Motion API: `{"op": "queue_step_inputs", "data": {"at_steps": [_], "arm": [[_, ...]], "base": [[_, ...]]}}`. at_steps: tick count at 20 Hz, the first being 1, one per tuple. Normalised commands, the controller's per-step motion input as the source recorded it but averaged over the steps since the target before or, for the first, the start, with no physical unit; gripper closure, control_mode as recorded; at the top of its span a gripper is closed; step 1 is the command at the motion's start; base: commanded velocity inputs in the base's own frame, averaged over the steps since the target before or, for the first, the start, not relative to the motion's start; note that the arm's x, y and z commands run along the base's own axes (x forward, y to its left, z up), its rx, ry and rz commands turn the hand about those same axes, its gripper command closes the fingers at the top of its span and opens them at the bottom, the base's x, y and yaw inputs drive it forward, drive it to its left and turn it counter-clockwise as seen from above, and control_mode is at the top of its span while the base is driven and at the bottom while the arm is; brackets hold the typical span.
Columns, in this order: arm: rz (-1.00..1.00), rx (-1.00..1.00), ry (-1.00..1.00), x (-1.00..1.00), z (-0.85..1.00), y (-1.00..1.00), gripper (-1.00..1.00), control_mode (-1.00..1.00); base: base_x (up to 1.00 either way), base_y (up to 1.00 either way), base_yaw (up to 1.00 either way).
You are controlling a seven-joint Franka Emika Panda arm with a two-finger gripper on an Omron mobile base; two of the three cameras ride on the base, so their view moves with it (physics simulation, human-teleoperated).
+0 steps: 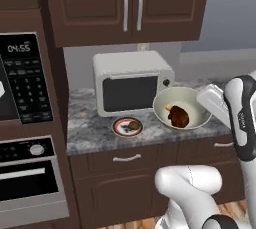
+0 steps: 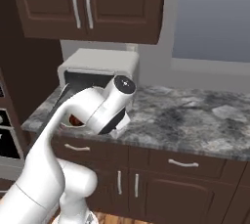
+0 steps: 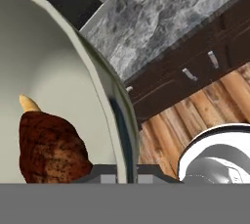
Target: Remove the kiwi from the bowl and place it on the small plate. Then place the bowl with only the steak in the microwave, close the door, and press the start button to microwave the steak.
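The white arm reaches in from the right, its gripper (image 3: 126, 173) clenched on the rim of the round cream-white bowl (image 1: 192, 121), tilted above the grey stone counter (image 1: 95, 125). The dark reddish-brown steak (image 1: 178, 116) sits inside; the brown kiwi (image 1: 133, 125) rests on the orange-rimmed small plate (image 1: 127, 127), left.

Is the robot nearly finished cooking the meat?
Not yet. The kiwi already sits on the small plate. The pincer is shut on the bowl, tilted, with only the steak inside. Left: into the microwave, shut the door, press start.
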Motion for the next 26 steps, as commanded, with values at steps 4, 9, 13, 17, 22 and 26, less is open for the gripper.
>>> {"op": "queue_step_inputs", "data": {"at_steps": [4,9,13,17,22,26], "arm": [[0.0,0.0,0.0,0.0,0.0,0.0,1.0,1.0],[0.0,0.0,0.0,0.0,0.0,0.0,1.0,1.0],[0.0,0.0,0.0,0.0,0.0,0.0,1.0,1.0],[0.0,0.0,0.0,0.0,0.0,0.0,1.0,1.0],[0.0,0.0,0.0,0.0,0.0,0.0,1.0,1.0],[0.0,0.0,0.0,0.0,0.0,0.0,1.0,1.0]], "base": [[-0.84,1.0,0.0],[-0.4,1.0,0.0],[0.0,1.0,-0.04],[0.0,1.0,-0.04],[0.27,0.76,-0.03],[0.33,0.41,0.0]]}}
